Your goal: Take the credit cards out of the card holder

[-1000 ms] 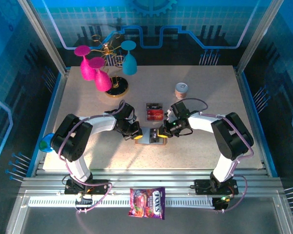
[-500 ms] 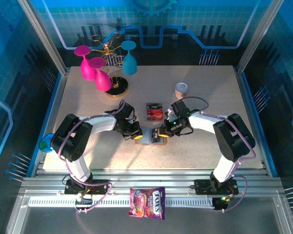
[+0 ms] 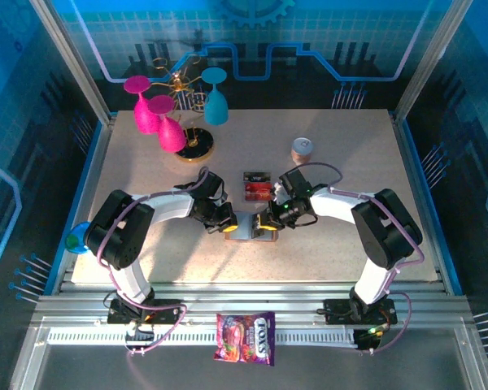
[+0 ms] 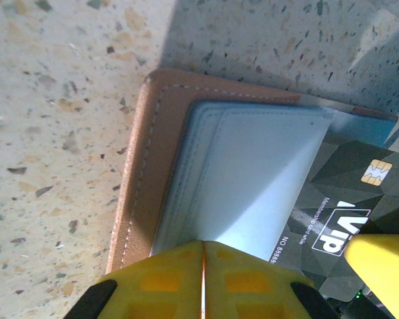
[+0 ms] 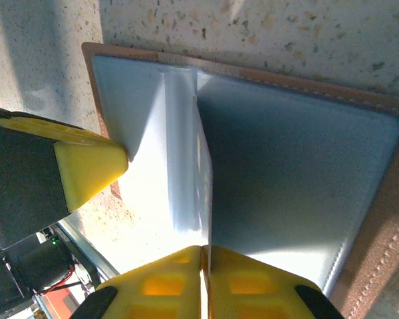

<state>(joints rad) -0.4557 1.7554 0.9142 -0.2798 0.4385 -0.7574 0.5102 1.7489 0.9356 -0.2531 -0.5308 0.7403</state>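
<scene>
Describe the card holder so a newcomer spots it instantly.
On the speckled table, look between the left hand and right hand. The flat tan-brown leather card holder lies open there; unlike the red plastic cards beyond it, it shows grey-blue clear pockets.

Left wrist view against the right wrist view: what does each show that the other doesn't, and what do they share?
Left wrist: a black VIP card with a gold chip, partly under the pale pocket. Right wrist: a clear pocket leaf standing up along the fold, apparently pinched by the right gripper. Shared: the tan card holder on the speckled table, shut yellow fingertips at its pockets.
</scene>
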